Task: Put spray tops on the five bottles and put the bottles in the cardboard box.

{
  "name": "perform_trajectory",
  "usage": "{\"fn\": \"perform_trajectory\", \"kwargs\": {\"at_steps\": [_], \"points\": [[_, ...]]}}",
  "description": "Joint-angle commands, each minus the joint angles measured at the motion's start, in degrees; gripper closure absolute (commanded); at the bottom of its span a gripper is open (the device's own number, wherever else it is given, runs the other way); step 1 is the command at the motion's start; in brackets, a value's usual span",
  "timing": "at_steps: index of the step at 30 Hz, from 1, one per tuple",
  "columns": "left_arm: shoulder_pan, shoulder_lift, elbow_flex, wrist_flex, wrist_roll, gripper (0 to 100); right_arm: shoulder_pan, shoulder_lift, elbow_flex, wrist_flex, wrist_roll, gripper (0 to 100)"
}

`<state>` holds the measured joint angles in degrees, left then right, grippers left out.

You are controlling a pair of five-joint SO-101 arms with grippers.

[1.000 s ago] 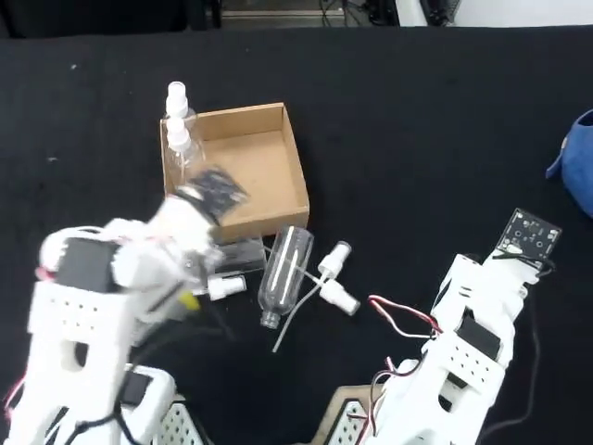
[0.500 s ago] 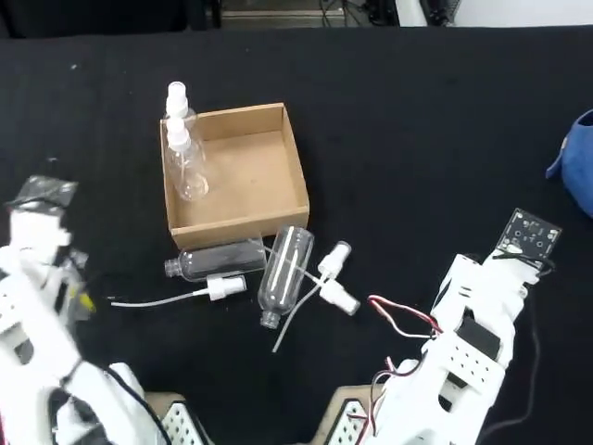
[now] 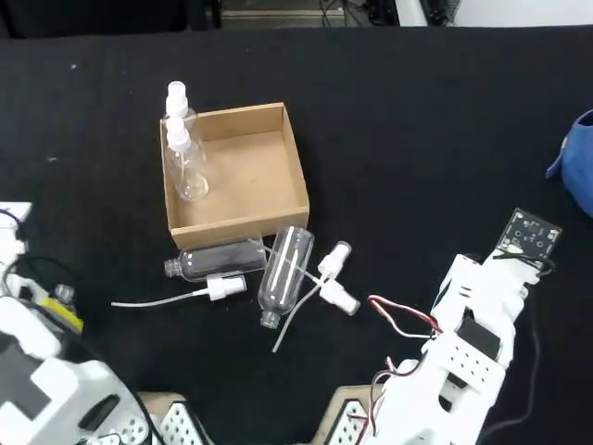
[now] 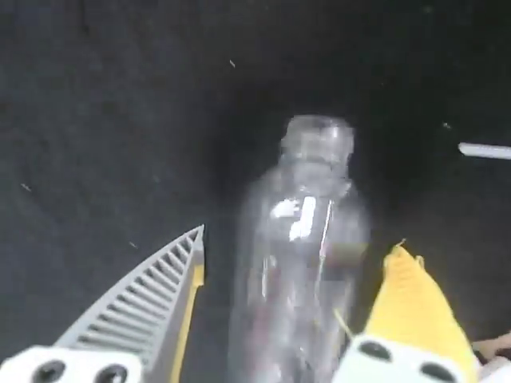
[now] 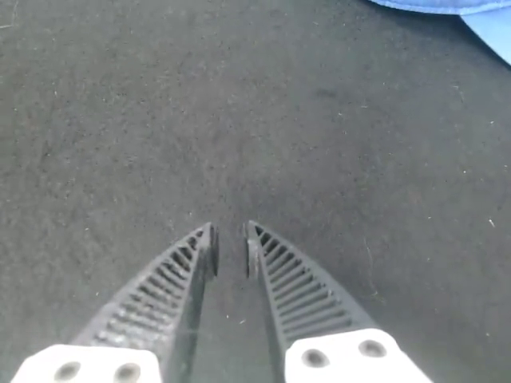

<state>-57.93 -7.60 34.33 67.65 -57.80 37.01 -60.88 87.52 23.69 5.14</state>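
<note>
Uncapped bottle [image 4: 311, 183] is lying loose between the left gripper's open fingers, well apart from the cardboard box [image 3: 236, 171], and is needing a steady, neck-clear hold for a spray top [image 3: 222, 287], while the right gripper [image 5: 229, 239] is hovering, fingers nearly together.

My left arm [image 3: 42, 375] is made of chunky white blocks with black parts. My left gripper [image 4: 299, 239] has a grey ridged finger [image 4: 152, 307] and a yellow finger [image 4: 415, 303]. My right arm [image 3: 473, 343] is white too, with red and white wires [image 3: 403, 320] and a small black board [image 3: 530, 234]. My right gripper [image 5: 229, 239] has two grey ridged fingers [image 5: 152, 311] on white bases with little round holes.
</note>
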Motion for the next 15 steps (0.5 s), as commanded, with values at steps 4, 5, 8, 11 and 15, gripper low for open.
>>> {"fn": "perform_trajectory", "kwargs": {"at_steps": [4,5,8,11,15], "points": [[1.1,6.6,-11.1,-0.3,-0.7,78,-1.1,-2.0,-0.1,-1.3,0.4,95.3],[1.3,7.1,-11.1,-0.3,-0.7,78,-1.1,-2.0,-0.1,-1.3,0.4,95.3],[2.0,8.4,-10.0,-0.4,-3.9,78,-1.1,-2.0,-0.1,-1.3,0.4,95.3],[2.0,8.5,-7.3,-0.4,-10.2,78,-1.1,-2.0,-0.1,-1.3,0.4,95.3],[1.8,8.4,-6.0,0.0,-9.6,78,-1.1,-2.0,-0.1,-1.3,0.4,95.3]]}}
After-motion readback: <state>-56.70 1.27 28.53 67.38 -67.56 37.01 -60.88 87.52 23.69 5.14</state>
